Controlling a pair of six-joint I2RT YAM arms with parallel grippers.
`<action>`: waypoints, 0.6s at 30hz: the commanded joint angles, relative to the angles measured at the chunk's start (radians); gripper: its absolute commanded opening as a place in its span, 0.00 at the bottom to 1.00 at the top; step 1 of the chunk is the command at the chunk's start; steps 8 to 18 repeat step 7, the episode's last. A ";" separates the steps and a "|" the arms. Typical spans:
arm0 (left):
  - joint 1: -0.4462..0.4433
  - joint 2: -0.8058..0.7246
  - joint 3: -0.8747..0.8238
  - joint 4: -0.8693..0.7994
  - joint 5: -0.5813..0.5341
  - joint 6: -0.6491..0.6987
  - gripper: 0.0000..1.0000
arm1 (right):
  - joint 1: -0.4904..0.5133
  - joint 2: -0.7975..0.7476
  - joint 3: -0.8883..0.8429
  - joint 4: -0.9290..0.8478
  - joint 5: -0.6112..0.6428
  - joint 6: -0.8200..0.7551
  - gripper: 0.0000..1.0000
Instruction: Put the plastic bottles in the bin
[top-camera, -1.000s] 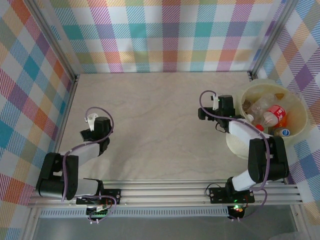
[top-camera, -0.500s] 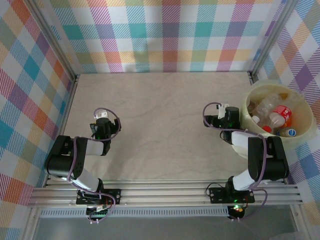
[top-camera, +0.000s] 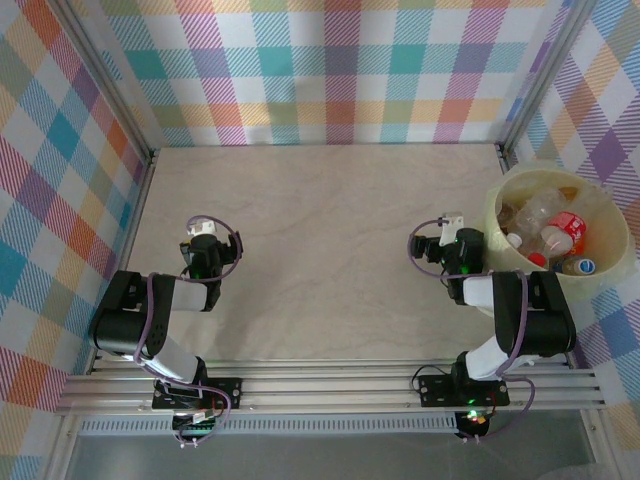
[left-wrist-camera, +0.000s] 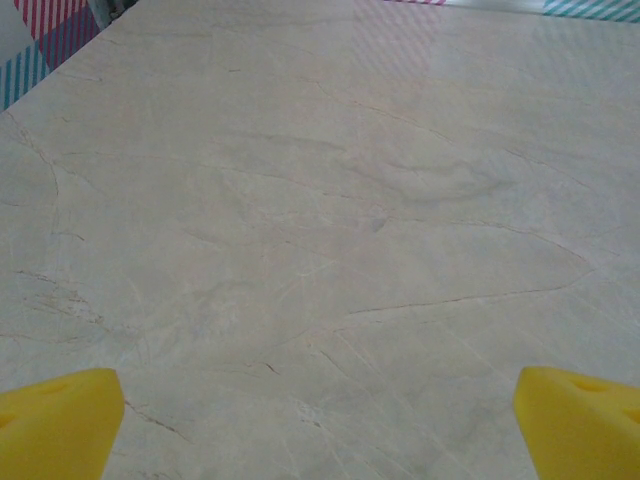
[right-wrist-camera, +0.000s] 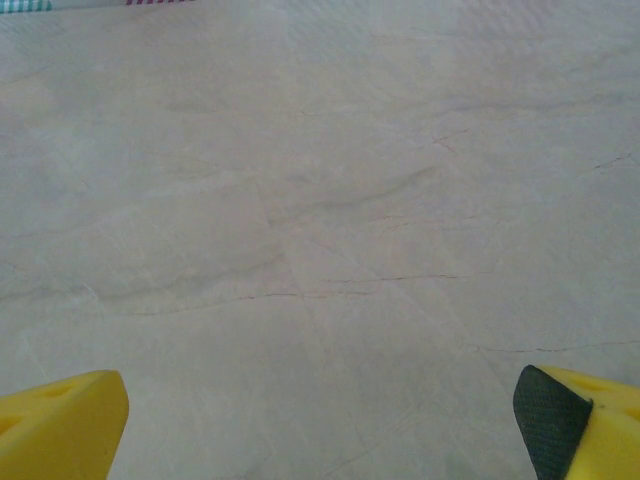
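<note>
The bin (top-camera: 600, 283), a big pale cream tub, stands at the table's right side. Inside it lie several plastic bottles, among them one with a red label (top-camera: 567, 228), a clear one (top-camera: 535, 212) and one with a blue cap (top-camera: 585, 265). My right gripper (top-camera: 455, 245) sits low over the table just left of the bin, open and empty; its yellow fingers (right-wrist-camera: 60, 425) frame bare tabletop around the right gripper (right-wrist-camera: 325, 425). My left gripper (top-camera: 206, 245) rests folded back at the left, also open, its fingers (left-wrist-camera: 55, 425) wide apart around the left gripper (left-wrist-camera: 330, 430).
Checked fabric walls close off the back and both sides. An aluminium rail (top-camera: 330, 385) runs along the near edge, where both arm bases are bolted. The pale marbled tabletop (top-camera: 320, 230) stretches between the two arms.
Both arms have shifted a little and folded low. The right gripper moved down away from the bin's rim, and the bin settled a little to the right.
</note>
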 joint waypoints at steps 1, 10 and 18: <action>0.012 0.001 0.001 0.031 0.009 0.013 1.00 | -0.014 0.002 0.010 0.056 0.005 0.012 1.00; 0.012 -0.003 -0.006 0.039 0.010 0.014 1.00 | -0.006 -0.003 -0.005 0.076 0.092 0.035 1.00; 0.012 -0.003 -0.006 0.039 0.010 0.014 1.00 | -0.006 -0.003 -0.005 0.076 0.092 0.035 1.00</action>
